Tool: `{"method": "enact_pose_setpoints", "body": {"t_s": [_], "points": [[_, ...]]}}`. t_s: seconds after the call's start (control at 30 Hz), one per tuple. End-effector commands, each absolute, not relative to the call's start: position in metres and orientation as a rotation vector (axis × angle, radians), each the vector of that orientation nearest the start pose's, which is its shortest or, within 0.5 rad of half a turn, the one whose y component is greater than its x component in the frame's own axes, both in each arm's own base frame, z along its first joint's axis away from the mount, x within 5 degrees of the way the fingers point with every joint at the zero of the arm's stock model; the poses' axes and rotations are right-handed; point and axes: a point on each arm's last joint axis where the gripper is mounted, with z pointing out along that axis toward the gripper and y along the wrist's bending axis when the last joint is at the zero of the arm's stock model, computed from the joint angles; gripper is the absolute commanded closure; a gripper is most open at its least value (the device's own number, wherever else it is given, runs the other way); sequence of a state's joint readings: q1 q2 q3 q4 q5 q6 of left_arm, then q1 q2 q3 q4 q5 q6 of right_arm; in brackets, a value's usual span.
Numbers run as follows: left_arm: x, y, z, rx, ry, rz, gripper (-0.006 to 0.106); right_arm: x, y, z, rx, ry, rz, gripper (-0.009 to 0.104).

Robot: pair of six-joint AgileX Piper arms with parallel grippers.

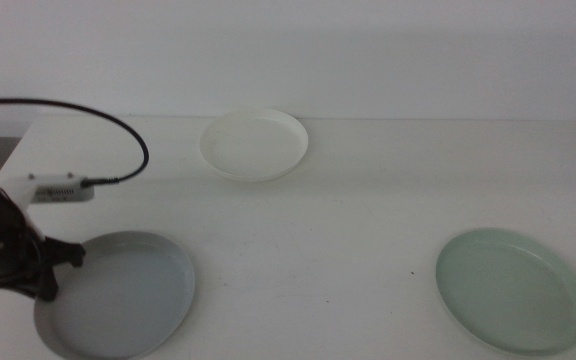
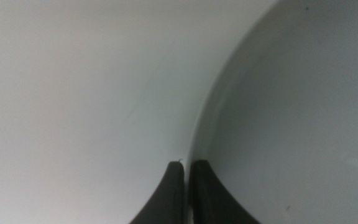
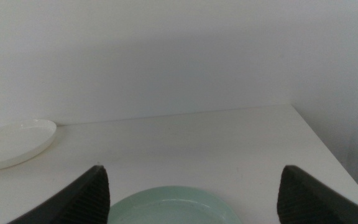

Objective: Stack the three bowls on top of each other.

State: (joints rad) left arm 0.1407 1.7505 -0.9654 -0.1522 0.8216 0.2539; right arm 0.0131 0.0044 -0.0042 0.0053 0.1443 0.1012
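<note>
The pale grey bowl point(image 1: 128, 300) lies at the front left of the table. My left gripper point(image 1: 48, 280) is at its left rim, shut on the edge; the left wrist view shows the two jaws of the left gripper point(image 2: 187, 165) pinched on the rim of the grey bowl point(image 2: 291, 112). At the back centre rests the white bowl point(image 1: 254, 143). The mint green bowl point(image 1: 513, 290) sits at the front right. My right gripper point(image 3: 192, 171) is out of the middle view; it hangs open just in front of the mint bowl point(image 3: 173, 208), with the white bowl point(image 3: 11, 143) farther off.
The white table point(image 1: 368, 220) ends at a white wall behind the bowls. A black cable point(image 1: 118, 130) loops from the left arm over the table's left side. The table's right edge point(image 3: 328, 149) runs close to the mint bowl.
</note>
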Motion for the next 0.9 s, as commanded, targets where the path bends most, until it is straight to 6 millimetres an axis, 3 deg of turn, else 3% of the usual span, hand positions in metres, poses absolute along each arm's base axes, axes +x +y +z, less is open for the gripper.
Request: {"method": "enact_pose_setpoints", "body": {"t_s": [0.0, 0.23, 0.37, 0.7, 0.87], "points": [[0.300, 0.030, 0.178, 0.006, 3.035, -0.147, 0.102, 0.056, 0.000, 0.201, 0.071, 1.617, 0.081, 0.002], [0.337, -0.010, 0.244, 0.041, 2.891, -0.206, 0.102, 0.056, 0.000, 0.201, 0.071, 1.617, 0.081, 0.002], [0.357, -0.045, 0.263, 0.106, 2.826, -0.276, 0.102, 0.056, 0.000, 0.201, 0.071, 1.617, 0.081, 0.002], [0.397, -0.113, 0.258, 0.233, 2.827, -0.374, 0.102, 0.056, 0.000, 0.201, 0.071, 1.617, 0.081, 0.002], [0.405, -0.135, 0.239, 0.271, 2.871, -0.417, 0.102, 0.056, 0.000, 0.201, 0.071, 1.617, 0.081, 0.002]]}}
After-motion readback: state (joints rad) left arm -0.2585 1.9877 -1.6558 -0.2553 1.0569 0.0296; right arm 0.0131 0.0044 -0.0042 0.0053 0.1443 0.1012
